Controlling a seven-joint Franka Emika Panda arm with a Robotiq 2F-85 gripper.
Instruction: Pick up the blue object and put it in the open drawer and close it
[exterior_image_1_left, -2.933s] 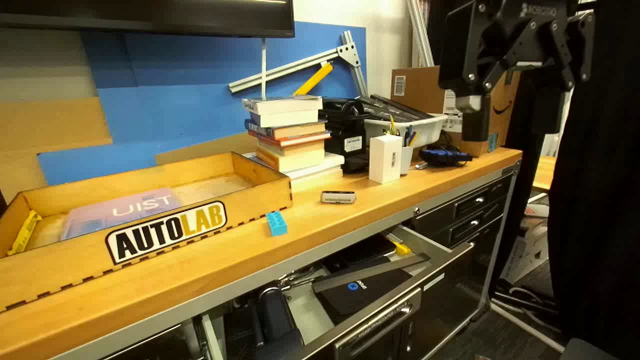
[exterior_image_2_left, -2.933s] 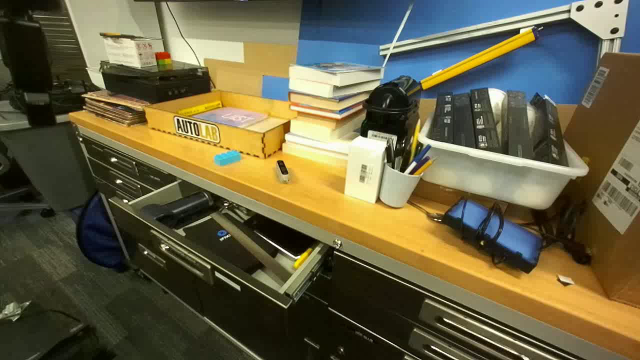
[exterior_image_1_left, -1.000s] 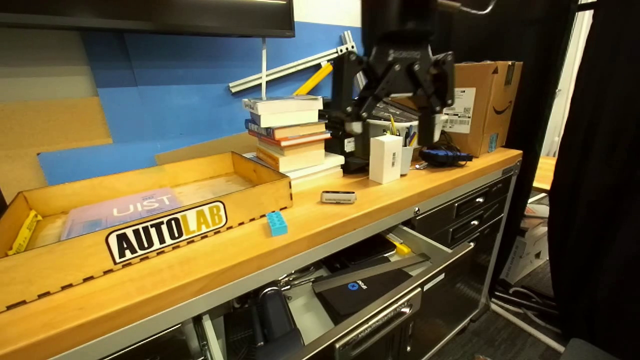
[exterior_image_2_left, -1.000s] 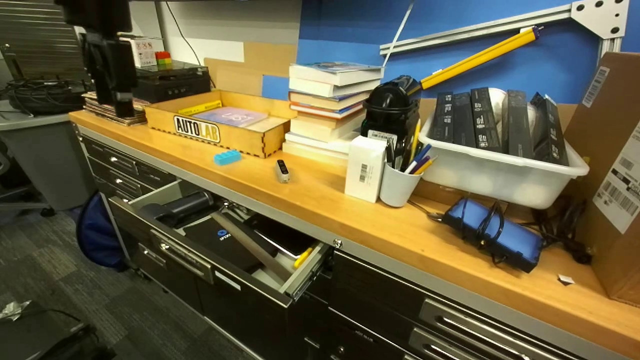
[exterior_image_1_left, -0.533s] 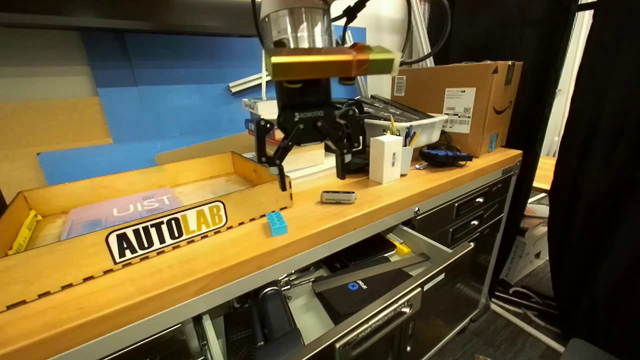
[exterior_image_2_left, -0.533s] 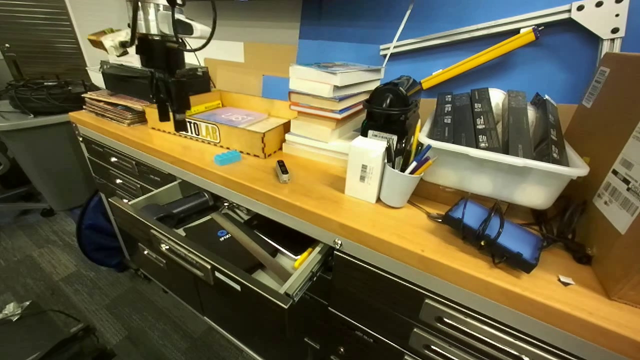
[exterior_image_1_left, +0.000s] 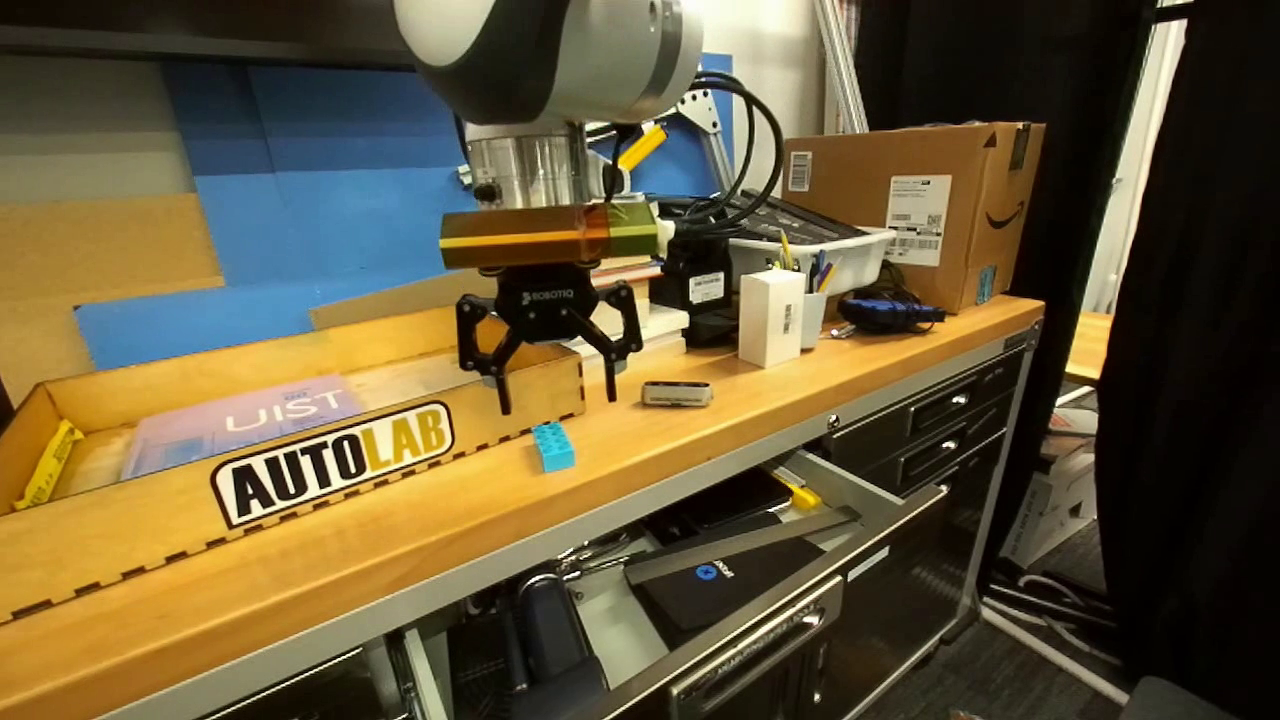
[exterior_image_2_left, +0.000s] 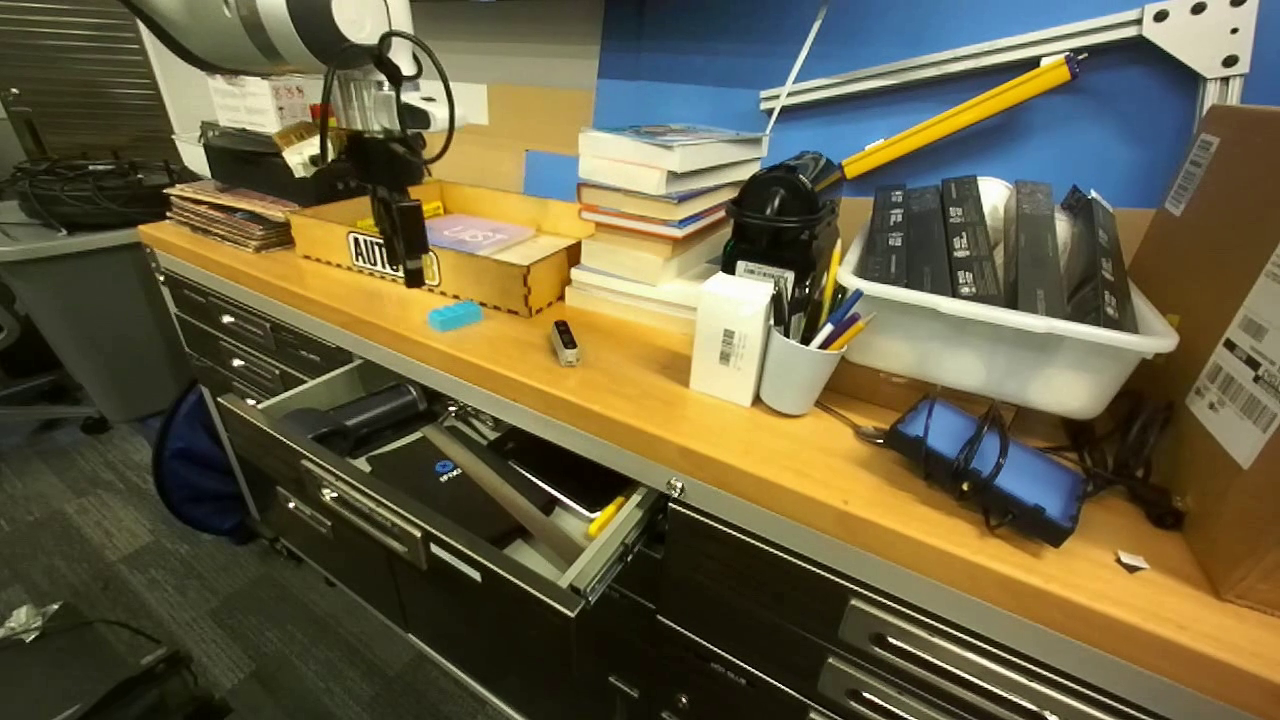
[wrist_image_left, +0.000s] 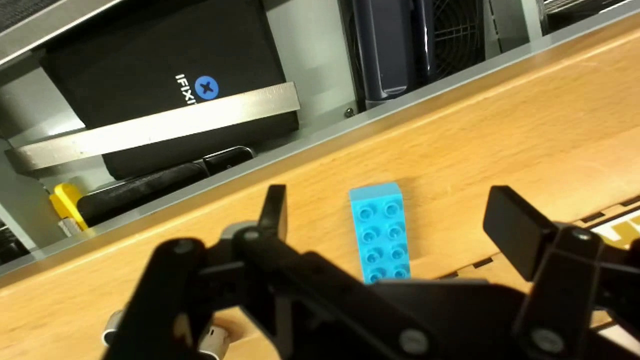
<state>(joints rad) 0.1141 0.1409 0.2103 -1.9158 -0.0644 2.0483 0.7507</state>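
Blue panels (exterior_image_1_left: 330, 220) are partly covering the wall (exterior_image_1_left: 785, 60) behind the workbench (exterior_image_2_left: 640, 400), while a black curtain (exterior_image_1_left: 1190, 430), seemingly, is hanging nearby.

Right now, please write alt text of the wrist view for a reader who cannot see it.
Blue block on a wooden worktop, framed between the fingers of the open gripper. At the top, an open drawer holds a metal strip across a black item.
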